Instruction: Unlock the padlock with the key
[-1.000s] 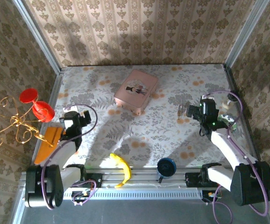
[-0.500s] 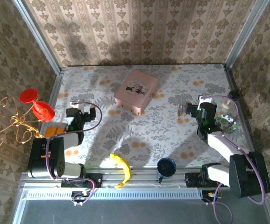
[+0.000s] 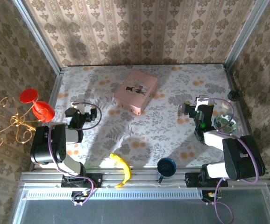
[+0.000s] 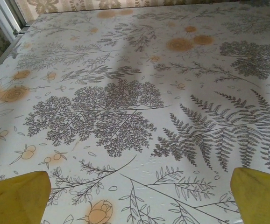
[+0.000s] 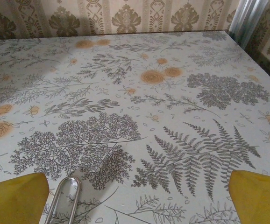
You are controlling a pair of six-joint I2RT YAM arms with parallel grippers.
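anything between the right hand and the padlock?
Nothing visible. The padlock, seen from the right wrist as a metal loop, apparently its shackle, lies on the tablecloth between the fingertips of the open right hand, close beside one of them.
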